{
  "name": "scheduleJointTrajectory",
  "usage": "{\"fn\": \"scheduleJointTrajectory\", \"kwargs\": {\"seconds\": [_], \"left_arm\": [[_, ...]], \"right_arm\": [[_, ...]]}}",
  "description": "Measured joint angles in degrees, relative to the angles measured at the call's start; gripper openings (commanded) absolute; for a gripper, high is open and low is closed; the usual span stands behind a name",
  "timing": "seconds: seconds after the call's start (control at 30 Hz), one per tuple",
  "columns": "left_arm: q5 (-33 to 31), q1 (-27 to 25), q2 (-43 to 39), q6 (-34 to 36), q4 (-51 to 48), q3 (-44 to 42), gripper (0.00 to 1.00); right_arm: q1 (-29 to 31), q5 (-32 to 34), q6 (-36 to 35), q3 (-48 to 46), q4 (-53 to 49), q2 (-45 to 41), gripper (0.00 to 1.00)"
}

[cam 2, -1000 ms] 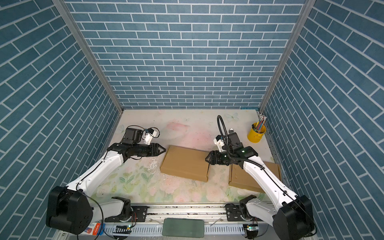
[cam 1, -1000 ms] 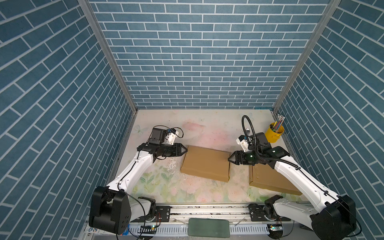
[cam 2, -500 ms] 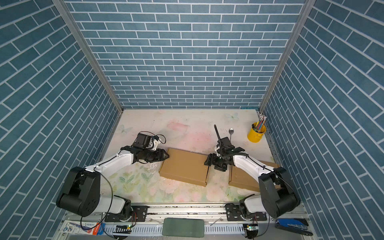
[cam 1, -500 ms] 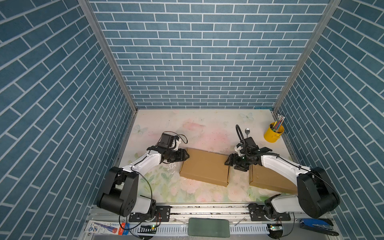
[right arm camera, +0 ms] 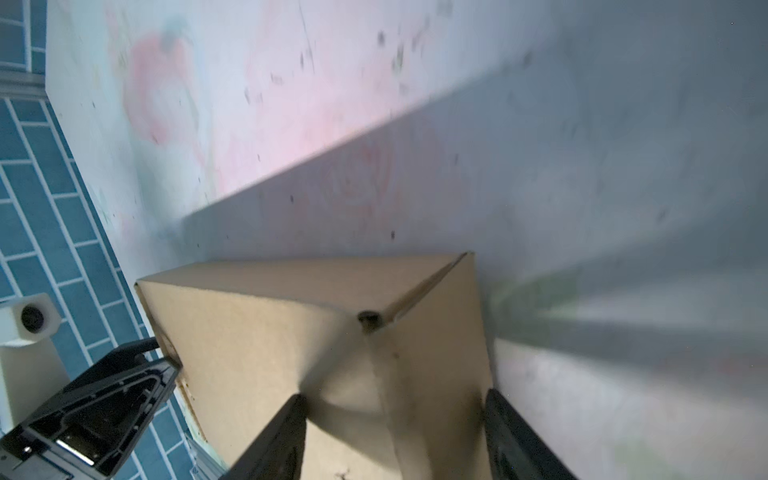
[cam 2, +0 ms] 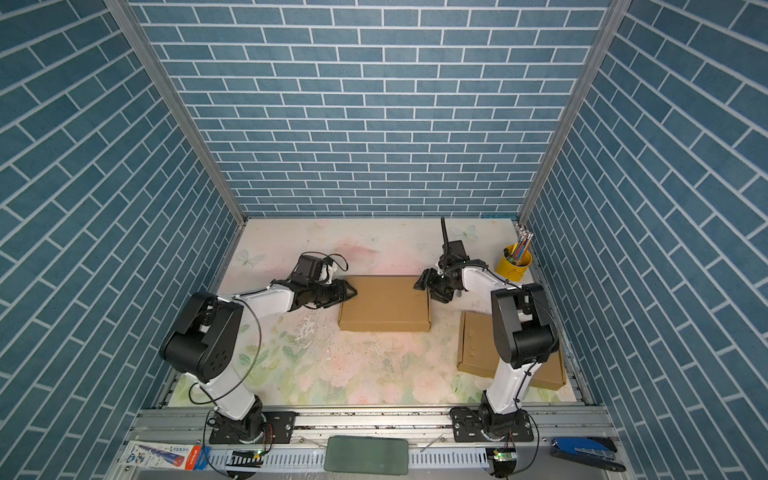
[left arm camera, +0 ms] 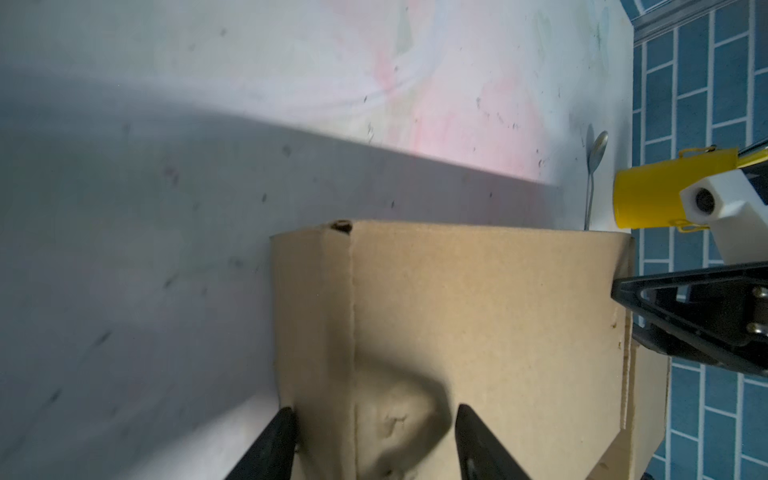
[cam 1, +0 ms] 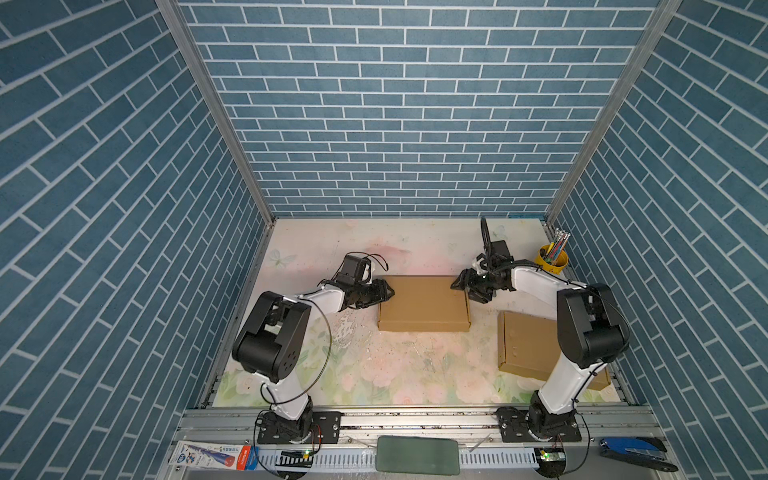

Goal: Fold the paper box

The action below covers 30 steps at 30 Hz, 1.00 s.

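Note:
The brown paper box [cam 1: 424, 303] [cam 2: 384, 303] lies closed and flat mid-table, square to the front edge. My left gripper [cam 1: 388, 291] [cam 2: 352, 293] bites its left end near the back corner. In the left wrist view one finger [left arm camera: 284, 419] sits at the foot of the side wall and the other rests on the dented lid [left arm camera: 478, 311]. My right gripper [cam 1: 457, 284] [cam 2: 419, 284] holds the right end the same way. In the right wrist view the box's side wall [right arm camera: 432, 374] sits between its fingers [right arm camera: 494, 407].
A second flat cardboard box [cam 1: 528, 345] [cam 2: 478, 345] lies at the front right under the right arm. A yellow cup [cam 1: 550, 259] [cam 2: 515, 262] of pens stands at the back right, with a spoon [left arm camera: 592, 174] on the table near it. Brick walls enclose three sides.
The box has turned from a slant to square with the table. Both grippers have stayed at its two ends, and both arms have swung in lower over the table.

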Motion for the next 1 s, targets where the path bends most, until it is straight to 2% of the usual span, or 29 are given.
{"fn": "scheduleJointTrajectory", "kwargs": {"seconds": [0.1, 0.23, 0.33, 0.47, 0.6, 0.73, 0.8, 0.87, 1.0], "left_arm": [[-0.09, -0.52, 5.01, -0.33, 1.64, 5.38, 0.63], [-0.92, -1.09, 7.76, 1.03, 1.22, 9.27, 0.67], [-2.6, -0.87, 6.34, 2.69, -1.18, 9.22, 0.74], [-7.5, 0.63, -0.09, 6.03, -6.95, 8.35, 0.75], [-15.78, 1.4, -14.45, 12.41, -9.44, 4.72, 0.78], [-29.07, 0.39, -34.03, 24.22, 0.07, -8.63, 0.87], [-36.5, 0.26, -40.17, 29.29, 6.34, -16.04, 0.87], [-44.39, 0.85, -42.8, 33.2, 11.82, -22.4, 0.88], [-54.25, 3.3, -38.91, 38.14, 19.15, -30.56, 0.9]], "right_arm": [[-1.88, 2.45, -3.3, 7.28, -2.19, 4.63, 0.71], [-2.36, 6.75, -7.43, 12.24, -5.75, 7.96, 0.82], [-2.29, 11.37, -10.51, 12.33, -8.96, 7.37, 0.85], [-2.03, 18.93, -15.1, 11.91, -12.46, 2.19, 0.82], [-2.12, 26.01, -19.8, 1.01, -3.98, -15.78, 0.81], [-3.8, 35.67, -24.72, -16.17, 11.67, -34.86, 0.81], [-6.16, 40.72, -26.32, -22.36, 18.14, -38.62, 0.8], [-9.97, 44.54, -27.17, -27.74, 23.34, -39.5, 0.8], [-16.87, 48.09, -27.87, -36.11, 30.99, -38.27, 0.79]]}}
